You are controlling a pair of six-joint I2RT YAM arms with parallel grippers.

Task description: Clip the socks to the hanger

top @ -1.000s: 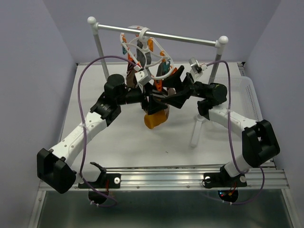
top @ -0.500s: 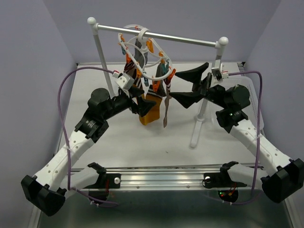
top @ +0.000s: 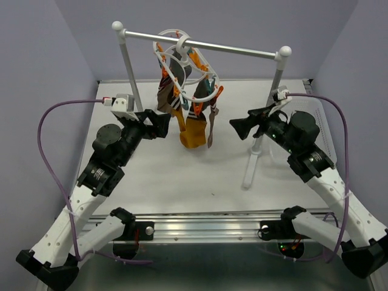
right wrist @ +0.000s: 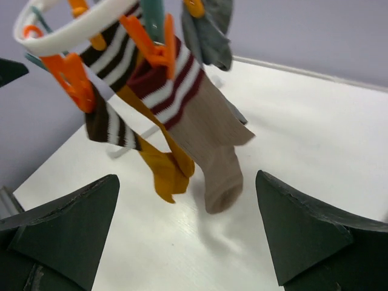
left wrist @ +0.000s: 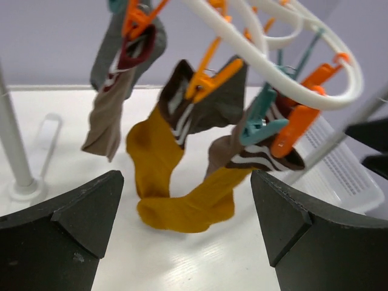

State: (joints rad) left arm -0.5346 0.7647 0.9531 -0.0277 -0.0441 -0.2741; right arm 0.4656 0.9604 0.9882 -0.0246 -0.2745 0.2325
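Note:
The white oval hanger [top: 209,68] hangs by its hook from the crossbar, with orange and teal clips around the ring. Several socks are clipped to it: two mustard ones [top: 194,134] hanging well above the table, and brown and striped ones above. My left gripper [top: 160,125] is open, empty and a little left of the socks. My right gripper [top: 241,124] is open and empty to their right. In the left wrist view the mustard socks [left wrist: 182,209] hang beyond the open gripper [left wrist: 187,176] under the hanger [left wrist: 242,42]. The right wrist view shows a tan sock [right wrist: 212,151] ahead of the open gripper [right wrist: 187,177].
The white two-post rack with its metal crossbar [top: 230,48] stands at the back; its right post foot [top: 251,163] is near my right arm. A white basket [top: 318,118] lies at the right edge. Purple cables loop off both arms.
Both arms have pulled back and outward from the hanger. My left gripper has stayed open and moved away from the socks, which hang free.

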